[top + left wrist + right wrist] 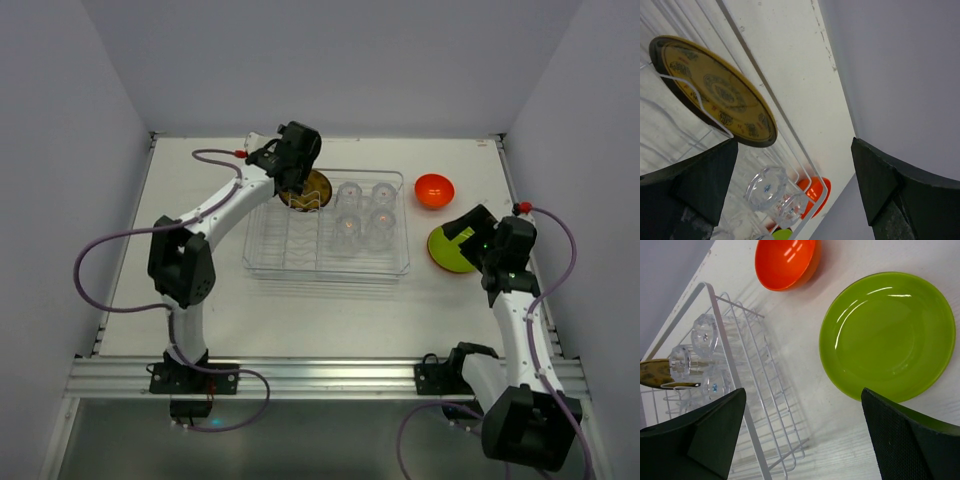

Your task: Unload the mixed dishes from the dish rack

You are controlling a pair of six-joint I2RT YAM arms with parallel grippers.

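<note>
Presently on the worktop (200,300): one dish rack (280,255), four clear glasses (348,193), one patterned yellow plate (715,90), one orange bowl (434,190), one green plate (887,335). Left arm reaching to the rack's far left corner; left tool (795,147) over the yellow plate, jaws apart. Right arm along the right edge; right tool (803,390) above the green plate, jaws apart. In the rack: yellow plate on edge against a wire divider, glasses two by two at its right end. Outside it: bowl toward the far right corner, green plate by the right edge.
</note>
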